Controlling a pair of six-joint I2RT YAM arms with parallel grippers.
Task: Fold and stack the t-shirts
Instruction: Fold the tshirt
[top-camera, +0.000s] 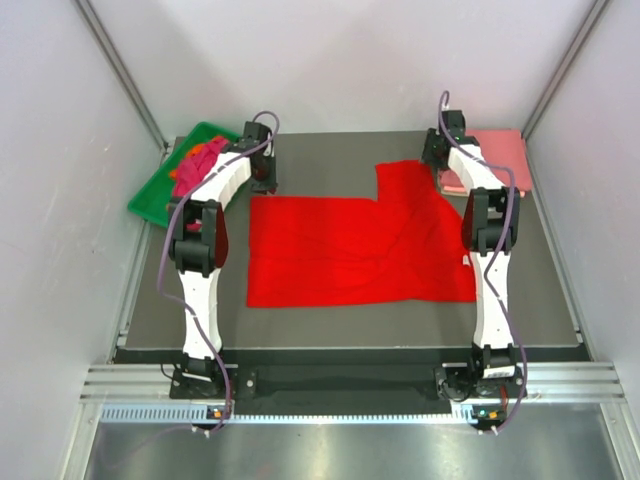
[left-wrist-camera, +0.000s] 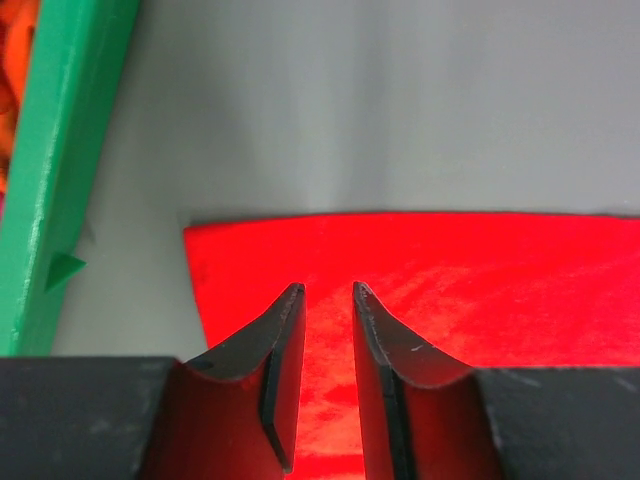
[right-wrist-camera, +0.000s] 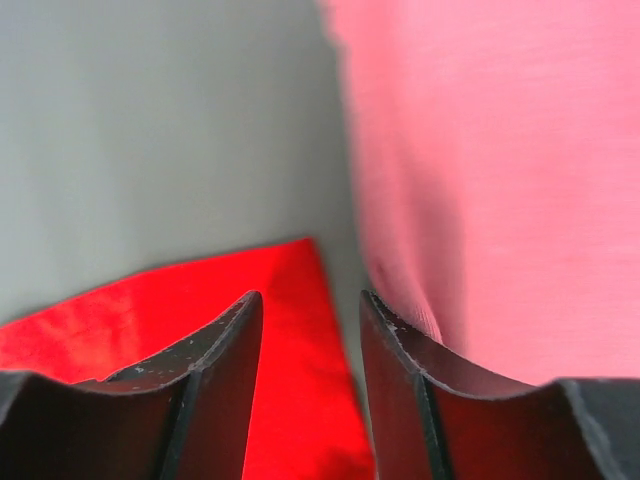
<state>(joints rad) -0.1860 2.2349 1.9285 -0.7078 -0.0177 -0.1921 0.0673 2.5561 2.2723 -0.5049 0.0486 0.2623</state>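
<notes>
Green tray (top-camera: 150, 205) seen at 10 o'clock of red t-shirt (top-camera: 350, 255), pink t-shirt (top-camera: 500, 150) at 2. Left hand (left-wrist-camera: 327, 290), right hand (right-wrist-camera: 310, 297) spread, empty, above its far corners.

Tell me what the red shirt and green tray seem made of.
Red t-shirt: soft matte fabric, likely cotton knit; it lies limp with shallow creases. Green tray: probably rigid plastic, smooth with slight sheen; its rim is straight and moulded.
</notes>
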